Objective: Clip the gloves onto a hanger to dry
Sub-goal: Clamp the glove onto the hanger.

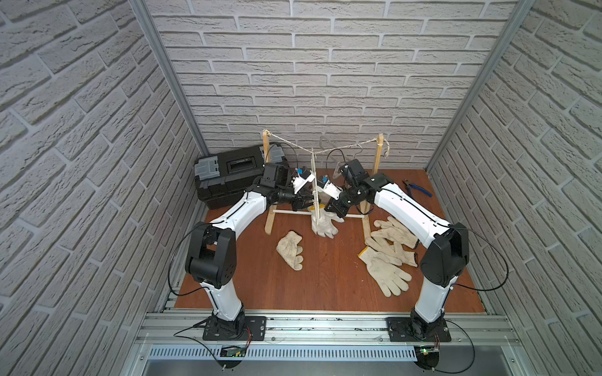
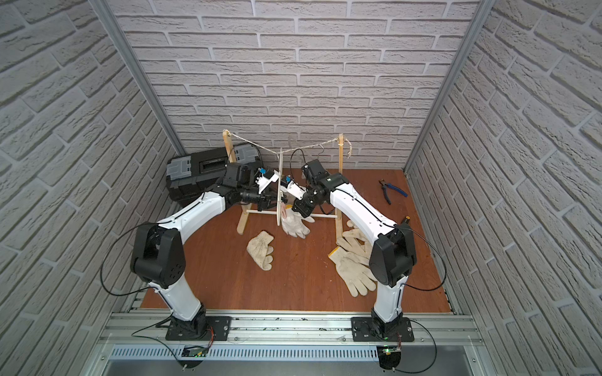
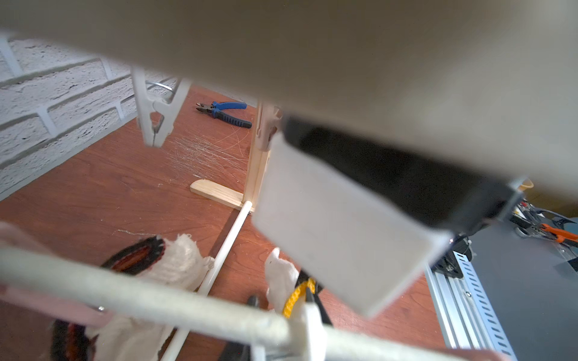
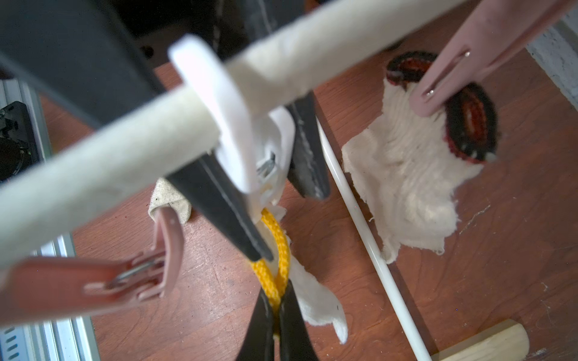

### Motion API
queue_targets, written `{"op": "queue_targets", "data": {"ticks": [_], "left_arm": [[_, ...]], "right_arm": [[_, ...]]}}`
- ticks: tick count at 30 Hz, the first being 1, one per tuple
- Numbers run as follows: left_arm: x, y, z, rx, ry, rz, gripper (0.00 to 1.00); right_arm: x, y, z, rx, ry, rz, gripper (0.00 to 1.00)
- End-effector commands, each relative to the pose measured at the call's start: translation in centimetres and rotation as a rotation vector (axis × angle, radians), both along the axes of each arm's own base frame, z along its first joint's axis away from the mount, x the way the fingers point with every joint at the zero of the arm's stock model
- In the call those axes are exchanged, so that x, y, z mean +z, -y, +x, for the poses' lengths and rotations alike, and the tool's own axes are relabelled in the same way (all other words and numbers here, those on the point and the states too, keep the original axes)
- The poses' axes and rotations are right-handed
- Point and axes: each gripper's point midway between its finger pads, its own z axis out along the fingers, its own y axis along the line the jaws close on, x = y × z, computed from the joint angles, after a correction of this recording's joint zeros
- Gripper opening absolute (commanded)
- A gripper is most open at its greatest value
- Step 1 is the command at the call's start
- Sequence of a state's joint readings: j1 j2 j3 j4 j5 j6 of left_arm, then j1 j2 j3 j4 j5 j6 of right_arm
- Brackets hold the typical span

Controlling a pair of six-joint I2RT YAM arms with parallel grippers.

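Left of the hanger (image 4: 125,150), one loose glove (image 1: 290,249) lies on the table (image 1: 260,286); the left gripper (image 1: 302,204) pinches the hanger's white clip (image 4: 228,125). One glove (image 4: 406,175) already hangs from a pink clip (image 4: 444,78). Just right of the hanger, the right gripper (image 4: 276,297) is clenched on another glove's yellow cuff (image 4: 278,247) beneath that white clip, seemingly not yet pegged. Farther right, a pile of gloves (image 1: 387,260) waits.

Even, bright light was cast; top views were bowed at edges; the pale padded hanger bar (image 4: 109,156) was blurred.
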State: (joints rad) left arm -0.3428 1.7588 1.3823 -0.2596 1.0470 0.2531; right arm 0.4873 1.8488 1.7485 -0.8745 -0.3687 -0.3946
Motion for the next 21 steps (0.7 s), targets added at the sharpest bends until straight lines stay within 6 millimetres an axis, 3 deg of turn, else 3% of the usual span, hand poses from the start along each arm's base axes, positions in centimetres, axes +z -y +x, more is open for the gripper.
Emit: {"op": "queue_targets", "data": {"ticks": [1,11,21], "left_arm": [[-1.9,0.6,-0.9,-0.028,-0.052,0.047,0.00],[-2.9,0.6,-0.9,-0.026,-0.066,0.072,0.00],[-2.0,0.9,-0.9,-0.031,-0.067,0.050,0.00]], "right_arm": [[2.6,-1.1,0.6,0.006,0.057,0.082,0.03],[4.7,-0.8,0.2,0.007,0.097,0.146,0.03],[4.1,-1.0,0.7,-0.002,0.085,0.155,0.03]]}}
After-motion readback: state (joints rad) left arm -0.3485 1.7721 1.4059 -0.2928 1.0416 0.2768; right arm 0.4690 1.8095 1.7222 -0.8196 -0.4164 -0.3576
